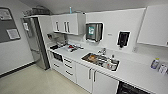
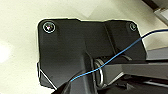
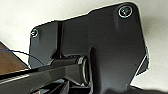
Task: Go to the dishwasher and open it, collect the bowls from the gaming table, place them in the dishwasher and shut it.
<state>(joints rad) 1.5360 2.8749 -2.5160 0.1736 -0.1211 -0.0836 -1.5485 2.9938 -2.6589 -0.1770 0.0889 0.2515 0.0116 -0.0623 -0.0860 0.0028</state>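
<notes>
Kitchenette ahead: the dishwasher [image 1: 131, 89] looks to be the dark opening under the white counter [image 1: 130, 72], right of the sink [image 1: 101, 60], low at the head view's right edge, so nearer the right arm, though it's cropped and hard to confirm. Can't tell either gripper's finger state from the wrist views; nothing seen held.

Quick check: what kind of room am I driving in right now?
Most likely an office kitchenette: a white counter with a steel sink, wall cabinets above, a tall fridge at the far end, and a paper-towel dispenser.
</notes>
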